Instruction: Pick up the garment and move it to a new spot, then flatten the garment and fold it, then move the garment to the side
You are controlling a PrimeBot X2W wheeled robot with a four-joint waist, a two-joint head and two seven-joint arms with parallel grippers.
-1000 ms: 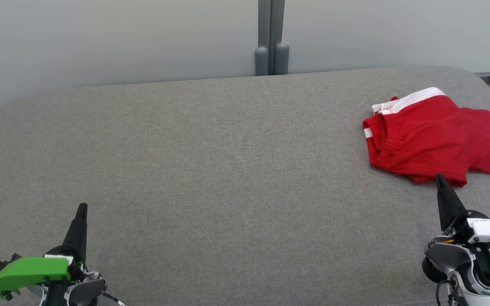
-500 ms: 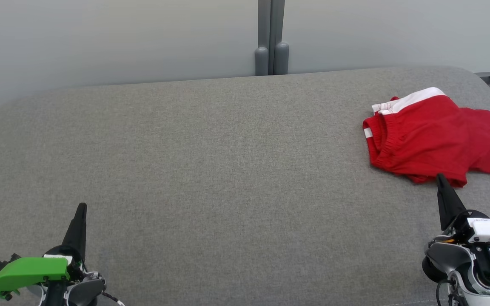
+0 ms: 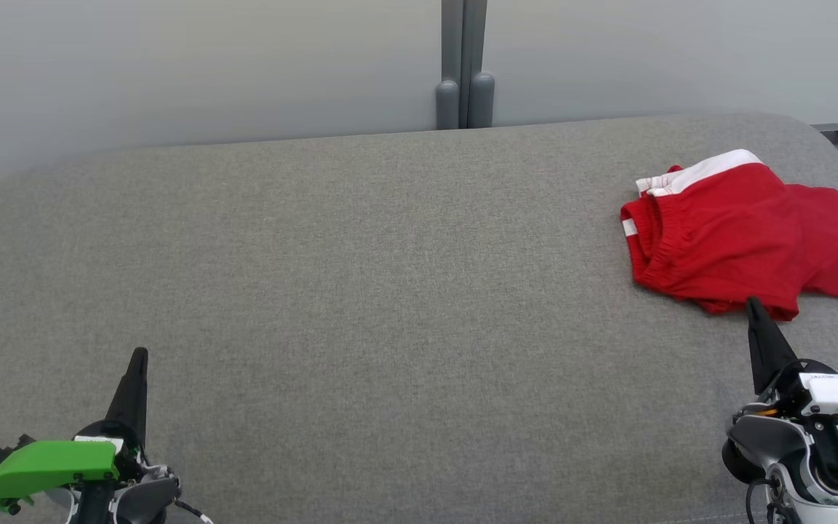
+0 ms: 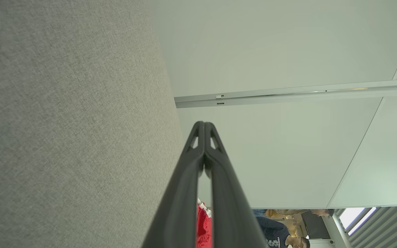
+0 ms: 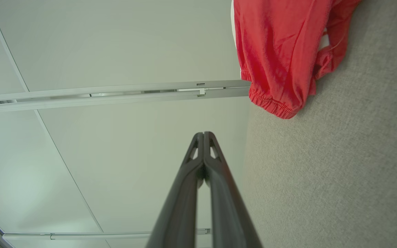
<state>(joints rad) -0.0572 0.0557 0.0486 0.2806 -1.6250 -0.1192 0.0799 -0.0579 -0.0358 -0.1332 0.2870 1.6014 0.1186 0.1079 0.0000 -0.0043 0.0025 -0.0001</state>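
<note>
Grey fabric is covering the counter (image 3: 361,276). Near-left on it the left gripper (image 3: 140,354) is hovering, jaws pressed together, empty. Far-right the red garment (image 3: 732,240) is lying folded; near-right the right gripper (image 3: 752,304) is hovering, jaws together too.

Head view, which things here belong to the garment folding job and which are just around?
Job: red garment, lying at far right; grey fabric surface under it; left gripper and right gripper, fingers shut, both empty.
Just around: pale wall panels; grey posts; a person, in the left wrist view.
</note>
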